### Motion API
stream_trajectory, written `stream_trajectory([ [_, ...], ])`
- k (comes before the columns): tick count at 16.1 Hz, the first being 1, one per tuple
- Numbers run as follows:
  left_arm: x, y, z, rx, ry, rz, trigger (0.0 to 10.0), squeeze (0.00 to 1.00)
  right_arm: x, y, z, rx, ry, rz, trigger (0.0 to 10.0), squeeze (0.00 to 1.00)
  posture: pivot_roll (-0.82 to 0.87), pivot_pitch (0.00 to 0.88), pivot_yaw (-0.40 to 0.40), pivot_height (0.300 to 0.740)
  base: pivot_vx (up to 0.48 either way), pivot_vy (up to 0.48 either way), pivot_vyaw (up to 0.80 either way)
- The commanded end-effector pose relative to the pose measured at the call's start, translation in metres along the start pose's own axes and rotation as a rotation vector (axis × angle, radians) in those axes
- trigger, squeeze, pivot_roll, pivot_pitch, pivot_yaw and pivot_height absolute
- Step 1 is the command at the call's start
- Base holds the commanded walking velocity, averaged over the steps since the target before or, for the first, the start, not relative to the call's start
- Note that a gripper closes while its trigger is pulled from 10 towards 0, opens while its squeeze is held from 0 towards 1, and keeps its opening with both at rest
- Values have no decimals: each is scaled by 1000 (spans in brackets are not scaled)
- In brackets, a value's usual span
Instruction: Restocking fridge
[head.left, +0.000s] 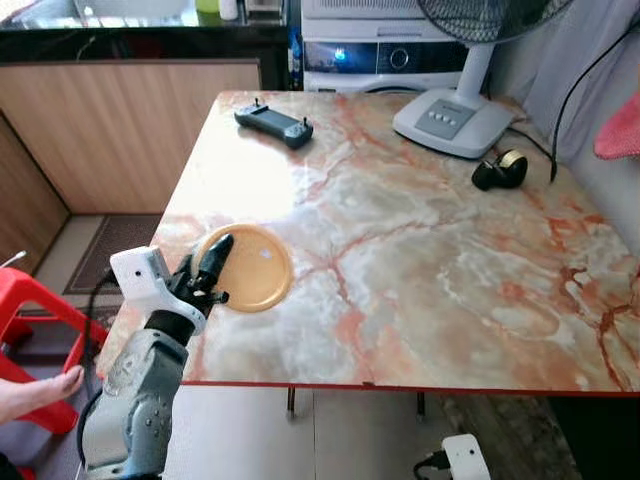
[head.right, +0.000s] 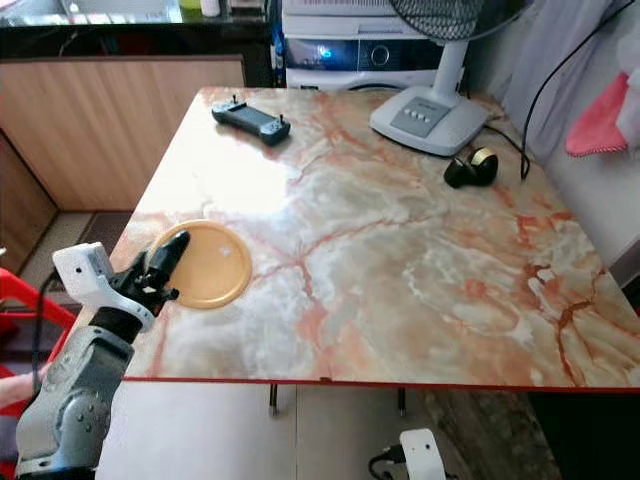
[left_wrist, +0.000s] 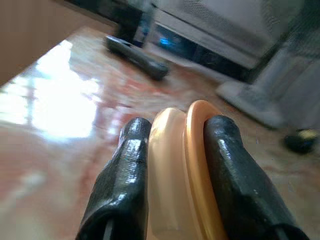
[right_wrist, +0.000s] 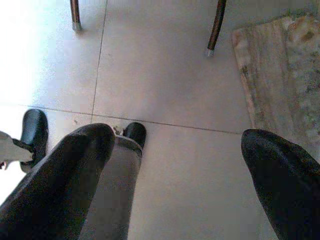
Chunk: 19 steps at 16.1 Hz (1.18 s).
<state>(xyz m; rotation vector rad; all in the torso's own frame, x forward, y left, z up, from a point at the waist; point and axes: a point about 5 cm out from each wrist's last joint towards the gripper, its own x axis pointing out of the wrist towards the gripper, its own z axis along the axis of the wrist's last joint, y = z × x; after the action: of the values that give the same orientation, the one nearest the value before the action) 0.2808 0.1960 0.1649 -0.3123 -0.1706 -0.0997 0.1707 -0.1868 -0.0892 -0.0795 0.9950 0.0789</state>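
— Any brand or writing you can read?

— None. The black controller (head.left: 273, 124) at the table's far left and the white fan base (head.left: 452, 121) at the far right have markings too small to make out, and so does the white appliance (head.left: 385, 55) behind the table, which shows a blue light.

— Where is the plate?

— The orange plate (head.left: 250, 268) is held up above the near left corner of the marble table (head.left: 420, 270). The left gripper (head.left: 209, 271) is clamped on its near rim: the left wrist view has the rim pinched between the two black fingers (left_wrist: 122, 185).

— And the other one?

— The right gripper (right_wrist: 182, 180) hangs below the table with its fingers spread wide apart, nothing between them, above pale floor tiles (right_wrist: 165, 70) and two metal table legs (right_wrist: 216, 26).

— The room?

— Cream marble veined in orange, red-edged. A black and gold object (head.left: 501, 170) sits by a black cable near the fan. Wood panelling stands to the left, a red stool (head.left: 30, 310) with a person's bare foot (head.left: 35, 392) near it.
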Motion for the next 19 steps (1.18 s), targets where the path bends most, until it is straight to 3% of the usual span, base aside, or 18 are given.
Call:
stream_trajectory([
  [1, -3, -3, 15, 176, -60, 35, 10000, 0, -1, -1, -6, 9, 17, -12, 10000, 0, 94, 27, -16, 740, 0, 0, 0],
  [2, -3, -3, 15, 176, -60, 35, 10000, 0, -1, -1, -6, 9, 17, -12, 10000, 0, 94, 27, -16, 740, 0, 0, 0],
  [5, -7, -13, 8, 510, -4, -96, 10000, 0, -1, 2, -6, 42, -6, -21, 10000, 0, 85, 26, 5, 740, 0, 0, 0],
  [9, -4, -13, 8, 558, -26, -58, 10000, 0, -1, 2, -5, 59, -20, -36, 10000, 0, 85, 52, -2, 740, 0, 0, 0],
  [14, -3, -22, 0, 604, -17, -108, 10000, 0, -1, -1, -4, 67, -19, -46, 10000, 0, 87, 74, -10, 740, 0, 0, 0],
  [19, 0, -24, 3, 609, -33, -106, 10000, 0, -1, -1, -4, 51, -4, -34, 10000, 0, 89, 83, -10, 740, 0, 0, -800],
])
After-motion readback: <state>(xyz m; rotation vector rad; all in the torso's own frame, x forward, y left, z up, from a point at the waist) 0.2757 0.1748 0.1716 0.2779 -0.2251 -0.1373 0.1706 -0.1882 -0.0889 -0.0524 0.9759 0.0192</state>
